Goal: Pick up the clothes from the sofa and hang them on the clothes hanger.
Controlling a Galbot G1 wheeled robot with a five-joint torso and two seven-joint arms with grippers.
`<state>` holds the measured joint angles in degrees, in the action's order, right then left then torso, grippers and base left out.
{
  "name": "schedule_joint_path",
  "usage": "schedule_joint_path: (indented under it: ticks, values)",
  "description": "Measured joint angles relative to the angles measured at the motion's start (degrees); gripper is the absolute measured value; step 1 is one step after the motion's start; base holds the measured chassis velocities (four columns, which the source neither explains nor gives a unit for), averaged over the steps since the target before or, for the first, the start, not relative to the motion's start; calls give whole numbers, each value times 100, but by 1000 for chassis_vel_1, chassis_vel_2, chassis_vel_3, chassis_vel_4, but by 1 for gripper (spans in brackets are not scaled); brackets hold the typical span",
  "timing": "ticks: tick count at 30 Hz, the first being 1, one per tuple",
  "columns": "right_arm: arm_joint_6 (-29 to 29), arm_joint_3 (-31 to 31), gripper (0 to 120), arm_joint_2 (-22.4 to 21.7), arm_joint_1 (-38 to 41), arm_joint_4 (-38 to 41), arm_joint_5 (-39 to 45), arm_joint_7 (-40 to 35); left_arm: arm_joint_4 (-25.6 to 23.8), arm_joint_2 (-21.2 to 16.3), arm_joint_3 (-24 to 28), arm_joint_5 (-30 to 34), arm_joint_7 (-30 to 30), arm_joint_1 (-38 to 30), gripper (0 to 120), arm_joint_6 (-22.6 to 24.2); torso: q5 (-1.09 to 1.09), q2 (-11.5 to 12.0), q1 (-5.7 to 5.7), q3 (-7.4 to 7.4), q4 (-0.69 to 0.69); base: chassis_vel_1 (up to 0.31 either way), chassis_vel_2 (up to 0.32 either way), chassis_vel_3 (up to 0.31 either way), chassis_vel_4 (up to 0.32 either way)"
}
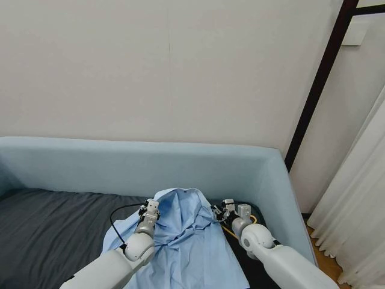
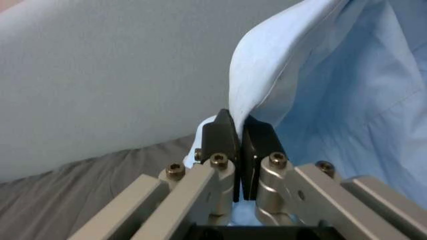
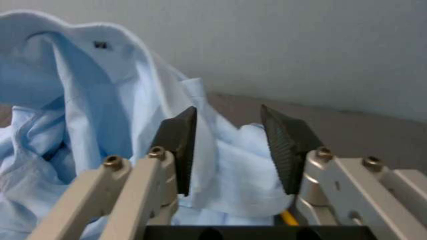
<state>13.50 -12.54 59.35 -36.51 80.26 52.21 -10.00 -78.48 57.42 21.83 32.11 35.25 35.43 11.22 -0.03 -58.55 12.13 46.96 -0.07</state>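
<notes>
A light blue shirt (image 1: 183,238) lies crumpled on the dark grey sofa seat (image 1: 48,229), its collar raised toward the backrest. My left gripper (image 1: 150,209) is at the shirt's left shoulder and is shut on a fold of the shirt (image 2: 267,80), which rises from between the black pads (image 2: 220,140). My right gripper (image 1: 220,210) sits at the shirt's right edge. It is open, with a fold of the shirt (image 3: 230,150) lying between its fingers (image 3: 180,145). The collar with its small label (image 3: 100,45) stands up beyond it.
The sofa's light blue backrest (image 1: 120,165) runs along the wall, and its right armrest (image 1: 283,192) stands close beside my right arm. A dark pole (image 1: 316,84) leans up the wall at the right, next to white curtains (image 1: 361,198). A yellow coat hanger lies by my right wrist.
</notes>
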Motion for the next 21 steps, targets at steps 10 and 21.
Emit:
schedule_joint_path:
  ticks: [10,21]
  values:
    - [-16,504,79,-586,-425,-512,-602,832,-24,-4,-9,-9,10,25,0,-36,1,0,0,0,-2,0,0,0,0]
    - [187,603,100,-118,32,-2574,-1284,2109,-165,-107,13,13,2,72,0,-73,0,0,0,0,1,0,0,0,0]
